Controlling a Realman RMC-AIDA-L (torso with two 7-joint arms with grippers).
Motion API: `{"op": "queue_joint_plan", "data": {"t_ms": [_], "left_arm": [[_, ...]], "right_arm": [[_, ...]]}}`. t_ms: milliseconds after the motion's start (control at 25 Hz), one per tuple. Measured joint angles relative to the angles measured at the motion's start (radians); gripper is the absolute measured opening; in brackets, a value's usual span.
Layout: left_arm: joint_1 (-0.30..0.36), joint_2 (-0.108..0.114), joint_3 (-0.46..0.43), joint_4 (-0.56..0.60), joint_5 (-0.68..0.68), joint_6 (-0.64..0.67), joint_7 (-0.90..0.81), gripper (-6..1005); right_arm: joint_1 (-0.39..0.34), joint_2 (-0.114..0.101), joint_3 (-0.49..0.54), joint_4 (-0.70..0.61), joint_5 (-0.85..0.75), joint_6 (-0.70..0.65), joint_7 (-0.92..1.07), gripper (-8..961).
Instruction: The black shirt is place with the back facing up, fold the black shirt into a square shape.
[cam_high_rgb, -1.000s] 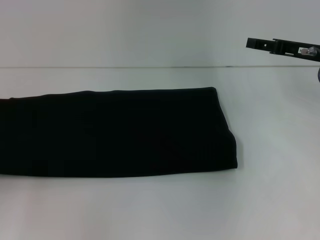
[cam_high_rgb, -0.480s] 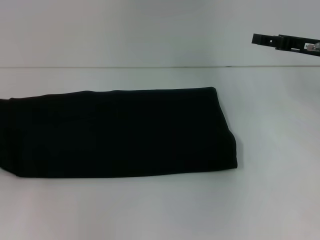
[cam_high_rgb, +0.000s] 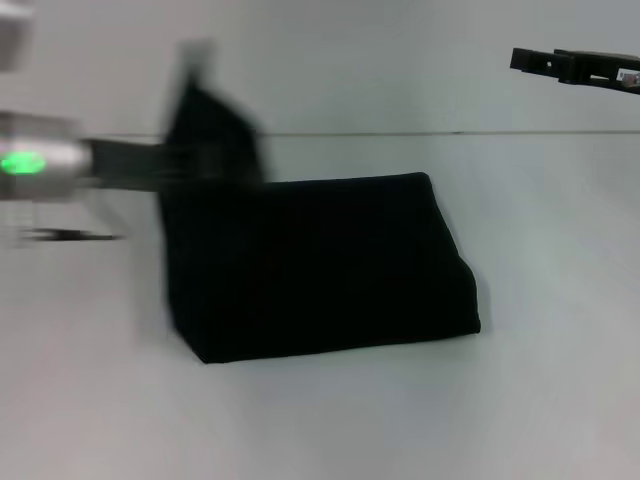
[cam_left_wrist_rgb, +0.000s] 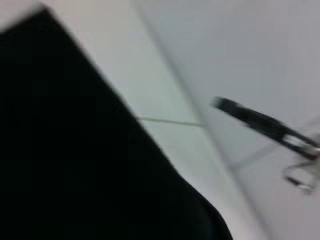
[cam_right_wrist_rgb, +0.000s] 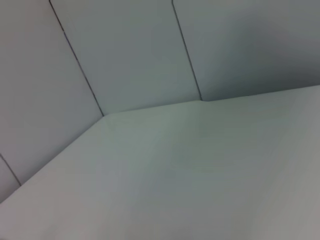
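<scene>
On white table: black shirt.

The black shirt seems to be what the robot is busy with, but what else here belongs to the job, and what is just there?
Part of the job:
- black shirt, one end lifted
- left gripper, at the lifted end
- white table under it

Just there:
- right gripper, raised off to the right
- grey wall behind

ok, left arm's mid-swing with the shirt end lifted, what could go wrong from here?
1. The left hand holds only a raised peak of the black shirt, and it is motion-blurred. A fast sweep might shake the cloth loose, or drag the layer lying on the table.
2. The lifted end looks bunched, so it may land skewed or creased, not a square.
3. The right hand is parked up high at the right, so nothing pins the shirt's right edge.
</scene>
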Motion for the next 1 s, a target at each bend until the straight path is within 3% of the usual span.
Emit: {"op": "queue_joint_plan", "data": {"t_ms": [40, 160, 280, 400, 520, 760, 1000], "left_arm": [[-0.03, -0.034, 0.017, -0.032, -0.017, -0.03, 0.0, 94], [-0.068, -0.088, 0.059, -0.166, -0.069, -0.158, 0.032, 105], [-0.077, -0.088, 0.077, -0.439, -0.208, -0.333, 0.161, 116], [-0.036, -0.095, 0.049, -0.659, -0.382, -0.459, 0.399, 128], [0.002, -0.1, 0.025, -0.776, -0.512, -0.441, 0.566, 139], [0.012, -0.098, 0.032, -0.845, -0.551, -0.231, 0.655, 261], [0.09, -0.088, 0.107, -0.716, -0.55, -0.211, 0.648, 413]], "right_arm": [[-0.004, 0.0, 0.0, -0.005, 0.0, -0.01, 0.0, 756], [-0.017, -0.002, 0.0, -0.008, 0.001, -0.027, 0.0, 756], [-0.033, -0.007, 0.0, -0.009, 0.0, -0.043, -0.004, 756], [-0.044, -0.012, -0.002, -0.009, -0.003, -0.056, -0.006, 756], [-0.056, -0.013, -0.004, -0.009, -0.003, -0.072, -0.007, 756], [-0.067, -0.025, -0.036, 0.003, -0.008, -0.102, 0.015, 756], [-0.061, -0.06, -0.108, 0.037, -0.06, -0.164, 0.152, 756]]}}
